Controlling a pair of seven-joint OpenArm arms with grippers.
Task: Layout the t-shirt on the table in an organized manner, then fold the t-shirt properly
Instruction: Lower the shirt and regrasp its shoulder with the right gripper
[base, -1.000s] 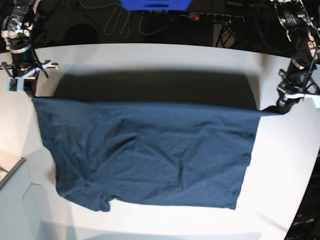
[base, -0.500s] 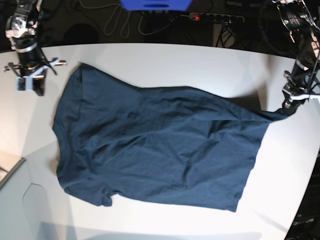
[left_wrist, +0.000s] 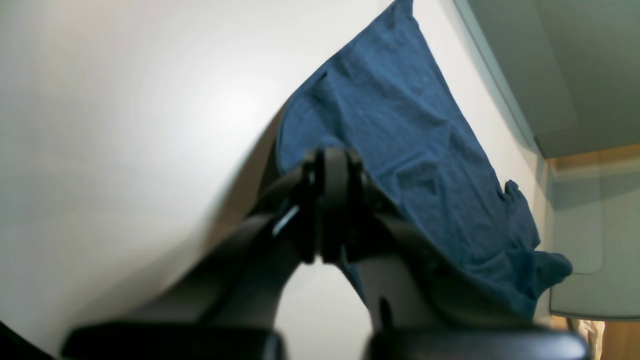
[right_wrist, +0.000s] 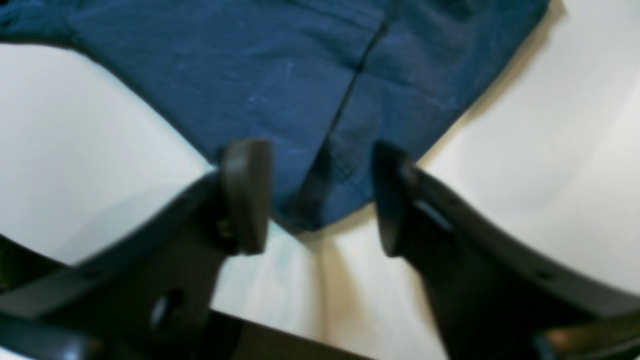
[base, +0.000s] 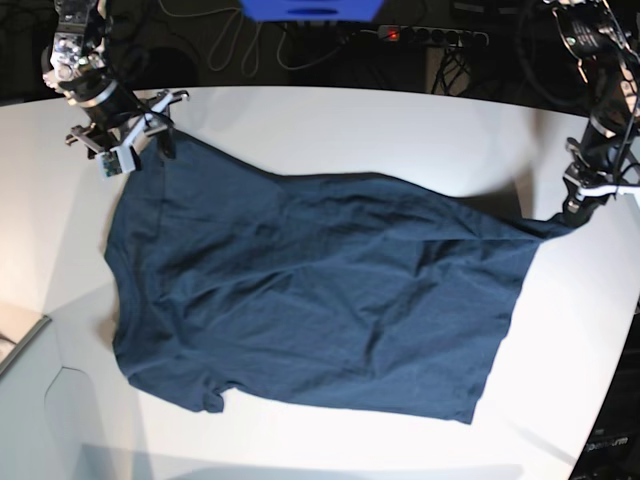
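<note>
The dark navy t-shirt (base: 310, 290) lies spread and wrinkled on the white table (base: 350, 120), with one sleeve at the near left. At the shirt's far-left corner my right gripper (base: 140, 135) stands open. In the right wrist view its fingers (right_wrist: 245, 195) straddle that corner of the t-shirt (right_wrist: 280, 75), which rests on the table (right_wrist: 75, 150) without being pinched. My left gripper (base: 573, 212) is shut on the shirt's right corner and holds it slightly off the table. In the left wrist view the left gripper (left_wrist: 325, 210) is pressed together, with t-shirt (left_wrist: 400, 125) cloth trailing away from it.
A pale grey box corner (base: 20, 345) sits at the near left, also seen as a grey box (left_wrist: 575, 240) in the left wrist view. Beyond the table's curved far edge are a power strip (base: 430, 36), cables and a blue object (base: 310, 8).
My right gripper has opened and let go of the shirt's left corner, then shifted toward the far right. The stretched, lifted edge has dropped onto the table. The left gripper has kept its hold.
</note>
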